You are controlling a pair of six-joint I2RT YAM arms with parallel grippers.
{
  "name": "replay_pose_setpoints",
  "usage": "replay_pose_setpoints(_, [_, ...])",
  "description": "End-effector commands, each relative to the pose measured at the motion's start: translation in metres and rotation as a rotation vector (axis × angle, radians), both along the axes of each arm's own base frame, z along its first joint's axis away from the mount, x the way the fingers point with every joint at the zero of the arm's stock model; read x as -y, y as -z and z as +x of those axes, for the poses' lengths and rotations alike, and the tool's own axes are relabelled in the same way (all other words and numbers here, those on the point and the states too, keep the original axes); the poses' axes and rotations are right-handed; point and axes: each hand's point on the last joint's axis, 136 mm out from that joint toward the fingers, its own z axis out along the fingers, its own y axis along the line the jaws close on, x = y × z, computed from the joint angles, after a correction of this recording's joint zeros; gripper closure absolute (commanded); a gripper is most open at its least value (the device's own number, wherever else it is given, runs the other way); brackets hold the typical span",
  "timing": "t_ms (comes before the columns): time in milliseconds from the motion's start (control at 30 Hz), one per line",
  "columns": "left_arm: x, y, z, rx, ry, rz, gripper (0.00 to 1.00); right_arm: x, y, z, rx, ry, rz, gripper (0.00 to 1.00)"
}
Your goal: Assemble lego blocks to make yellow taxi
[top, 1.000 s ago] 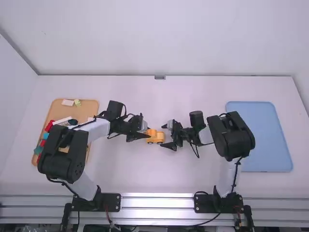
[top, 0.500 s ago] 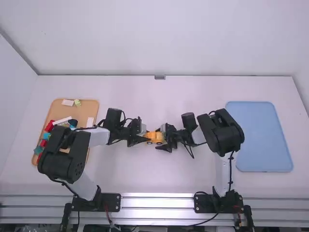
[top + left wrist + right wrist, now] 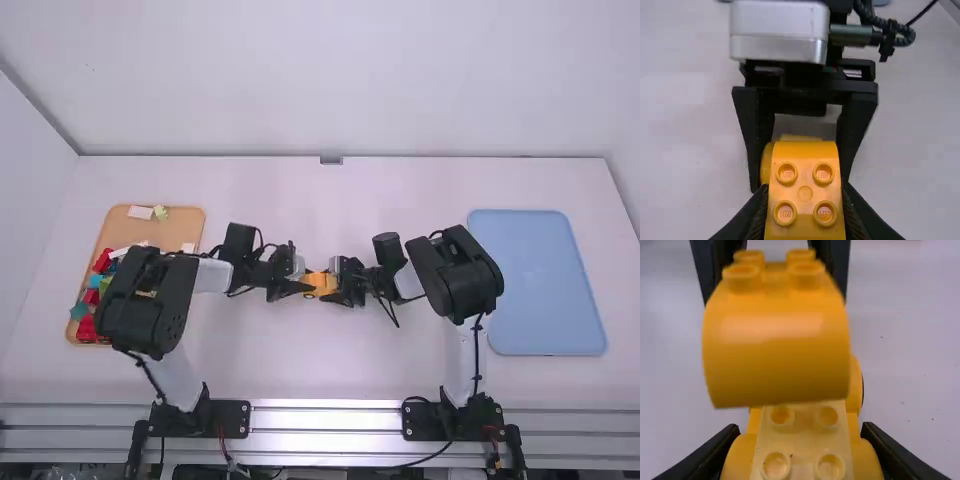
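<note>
Chassis point(image 3: 801, 442) partly hidden by block point(image 3: 776, 357).

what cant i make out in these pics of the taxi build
High view: part of the tan tray, behind the left arm.
Left wrist view: most of the wheeled base, behind the curved block.
Right wrist view: any contact between them, behind the block; base's end, cut by bottom edge.

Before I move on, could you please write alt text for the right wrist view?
A curved orange-yellow studded block, held by the left gripper, partly hides a yellow vehicle base with a paler studded top. The right gripper clasps that base from both sides; a white table lies behind.
</note>
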Motion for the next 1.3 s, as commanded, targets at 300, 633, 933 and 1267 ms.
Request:
replay_pose_setpoints(300, [0.009, -0.004, 0.005, 0.035, 0.053, -0.047, 0.91, -0.001, 0.003, -0.001, -0.022, -0.006, -0.003, 0.52])
replay_pose_setpoints(633, [0.014, 0.008, 0.007, 0.008, 0.059, -0.019, 0.91, 0.003, 0.007, -0.011, -0.029, -0.045, -0.005, 0.53])
replay_pose_setpoints(933, [0.021, 0.019, -0.003, 0.025, 0.089, 0.039, 0.92, 0.003, 0.004, -0.014, -0.035, -0.058, 0.011, 0.53])
replay_pose_setpoints(1267, [0.021, 0.042, -0.009, -0.001, 0.069, 0.177, 0.93, 0.002, 0.004, -0.013, -0.034, -0.059, 0.011, 0.51])
